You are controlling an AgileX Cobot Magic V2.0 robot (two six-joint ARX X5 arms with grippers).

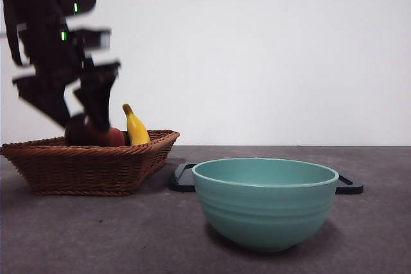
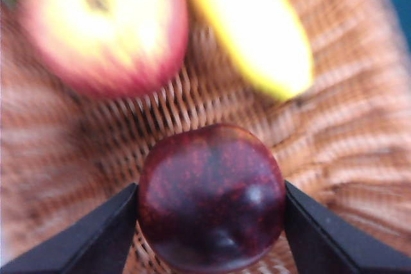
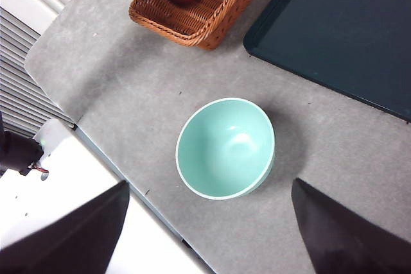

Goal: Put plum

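Note:
The plum [image 2: 212,197], dark maroon and glossy, sits between the two black jaws of my left gripper [image 2: 210,187], which is shut on it inside the wicker basket [image 2: 359,126]. In the front view the left arm reaches down into the basket [image 1: 90,165] at the left, with the plum [image 1: 78,133] low at the basket's rim level. I cannot tell whether the plum still touches the basket floor. My right gripper [image 3: 209,187] hangs open high above the table, over the teal bowl [image 3: 225,149], with nothing in it.
A red-yellow fruit [image 2: 103,24] and a banana [image 2: 250,24] also lie in the basket. The teal bowl [image 1: 264,203] stands near the front, right of the basket. A dark tray [image 1: 183,178] lies flat behind the bowl.

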